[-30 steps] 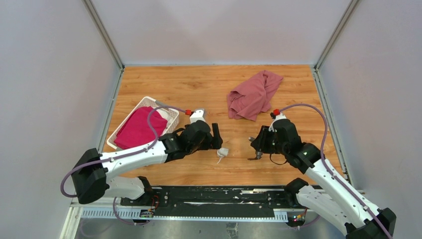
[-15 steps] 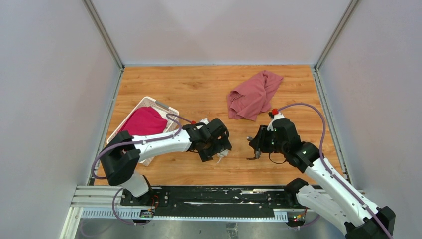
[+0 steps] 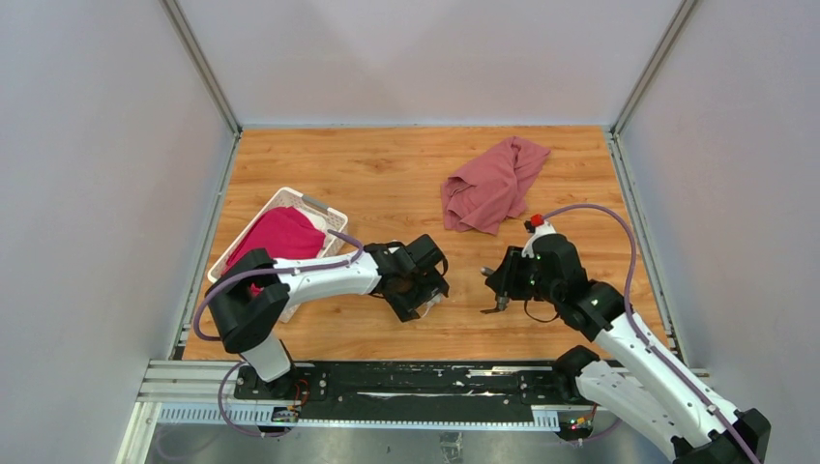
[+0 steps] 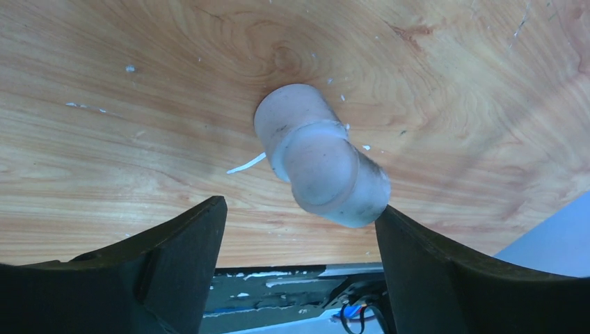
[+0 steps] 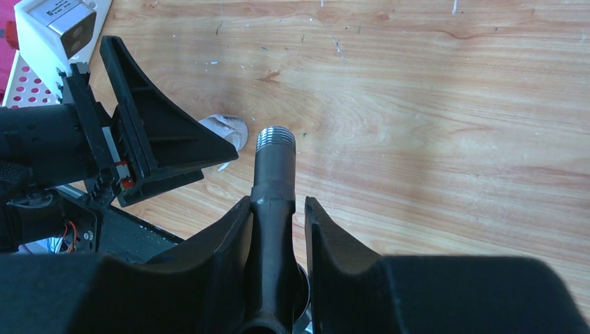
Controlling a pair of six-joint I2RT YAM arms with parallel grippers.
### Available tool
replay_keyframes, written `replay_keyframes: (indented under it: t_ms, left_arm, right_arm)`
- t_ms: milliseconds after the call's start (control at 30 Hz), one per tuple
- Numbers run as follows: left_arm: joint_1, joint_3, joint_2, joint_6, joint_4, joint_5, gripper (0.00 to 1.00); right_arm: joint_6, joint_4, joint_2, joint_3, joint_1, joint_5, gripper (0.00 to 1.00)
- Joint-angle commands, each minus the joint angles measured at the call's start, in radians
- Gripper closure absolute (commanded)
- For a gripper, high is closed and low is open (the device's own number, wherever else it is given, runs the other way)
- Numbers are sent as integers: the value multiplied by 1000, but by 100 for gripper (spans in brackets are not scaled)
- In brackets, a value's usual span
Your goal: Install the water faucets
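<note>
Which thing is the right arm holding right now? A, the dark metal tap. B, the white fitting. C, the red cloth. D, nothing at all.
A: the fingers of the right gripper are shut on the dark metal tap, its threaded end poking forward, while the white fitting lies between the open fingers of the left gripper.

Pale grey walls (image 3: 425, 58) box in three sides, evenly lit, with slim metal posts (image 3: 201, 68) running up the two back corners. Below them sits a warm wood-grain table (image 3: 387, 164), flecked here and there with white specks, a black rail (image 3: 416, 379) along its near edge.
</note>
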Motion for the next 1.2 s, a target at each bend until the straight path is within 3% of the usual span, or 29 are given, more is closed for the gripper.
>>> replay_keyframes:
  t_ms: [0,233,300,433,700,967,1167]
  left_arm:
    - [-1,28,21,-40,-18,-55,21]
    - [2,80,39,23,-96,-99,42]
    - [3,77,38,59,-102,-88,43]
    - [5,76,40,174,-144,-84,37]
    - [9,35,-10,288,-162,-110,39]
    - [8,101,-43,542,-197,-254,15]
    - [5,134,-30,641,-178,-308,14]
  right_arm:
    - [-3,-2,-26,-3,-8,-11,100]
    - [3,-17,-59,-9,-9,-10,100]
    - [6,-18,-66,-14,-9,-11,100]
    - [12,-14,-63,-23,-9,-16,100]
    - [13,4,-45,-27,-8,-28,100]
    - [14,30,-19,-36,-9,-54,100]
    - [10,42,9,-32,-8,-65,100]
